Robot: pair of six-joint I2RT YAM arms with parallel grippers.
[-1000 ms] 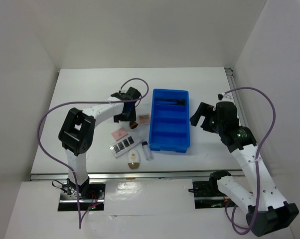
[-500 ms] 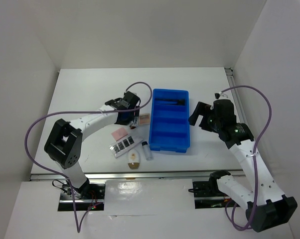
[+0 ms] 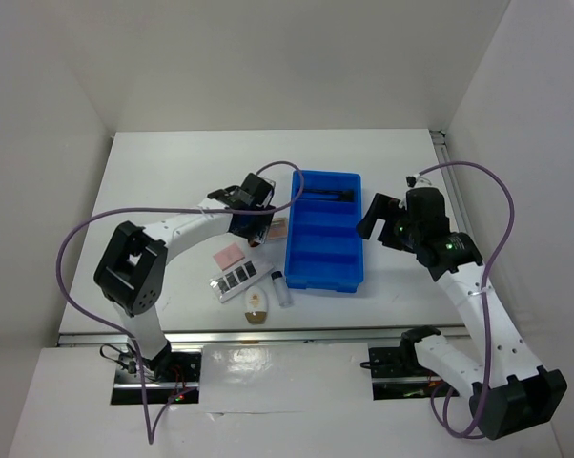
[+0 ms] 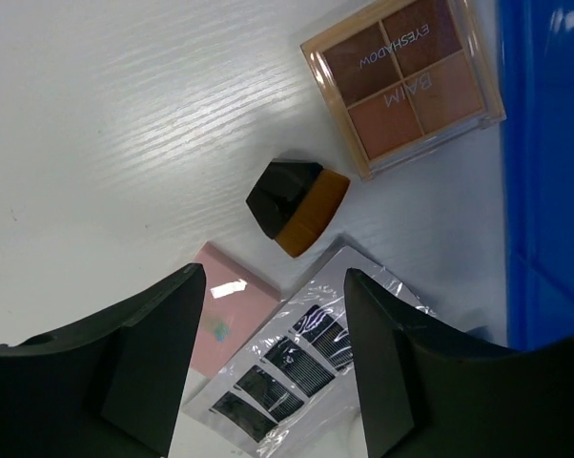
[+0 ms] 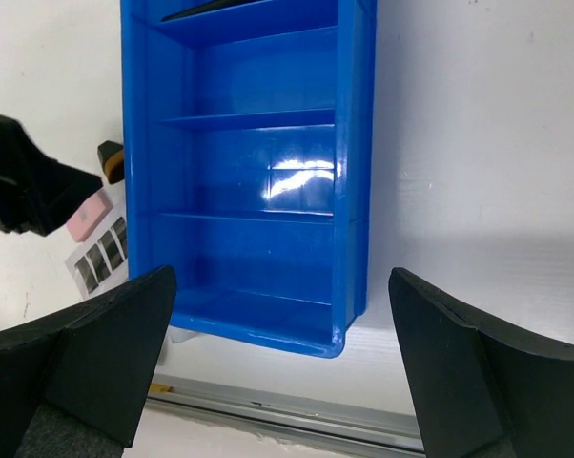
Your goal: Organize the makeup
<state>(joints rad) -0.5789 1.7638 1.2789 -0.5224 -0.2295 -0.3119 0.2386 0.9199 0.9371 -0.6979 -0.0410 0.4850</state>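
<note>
Left gripper (image 4: 273,291) spread wide, empty, over faceted black-tan brush (image 4: 298,205) left of glossy blue plastic tray (image 5: 358,143). Right gripper (image 5: 282,291) wide, above tray.

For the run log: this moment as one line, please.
left gripper: open, brush just ahead of it | right gripper: open, aimed at blue tray | black tool: in tray's far compartment

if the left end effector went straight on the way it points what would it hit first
Most likely the black-and-tan brush head, in line with the gap of the open left end effector. The pink compact and white strip palette lie nearer to it, so depth is unclear.
</note>
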